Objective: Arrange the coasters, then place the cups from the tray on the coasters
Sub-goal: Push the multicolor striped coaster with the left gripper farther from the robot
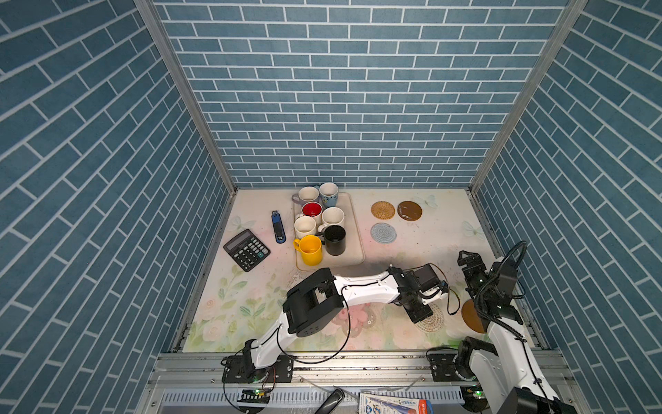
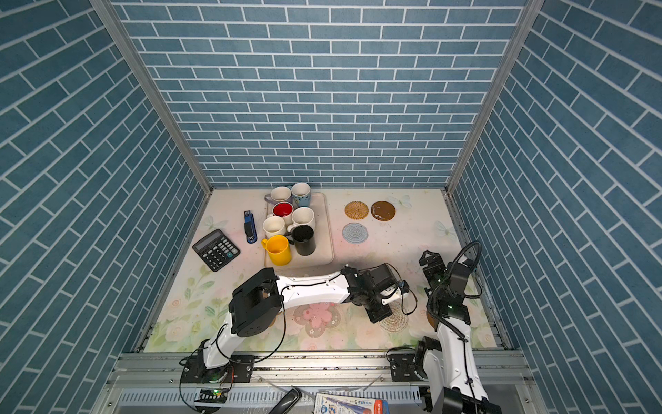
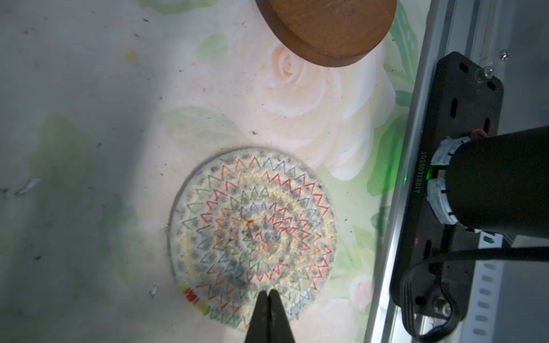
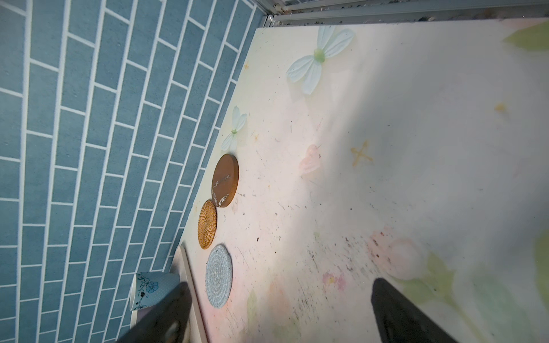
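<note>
Since the coasters aren't all laid out yet, seven cups (image 1: 333, 217) wait on the tray (image 1: 358, 251), left of centre. Flower coaster (image 2: 317, 314) lies near the front, under my left arm. Tan coaster (image 1: 382, 209), brown disc (image 1: 409, 210) and blue coaster (image 1: 383, 232) are grouped at the back, probably the start of the layout. Left gripper (image 3: 269, 297): jaws together, tips on the white coaster's (image 3: 252, 234) edge. That looks like press-and-drag, not a pinch. Second disc (image 3: 326, 26) lies nearby. Right gripper (image 1: 467, 256) hovers spread and empty, clear of my left arm.
</note>
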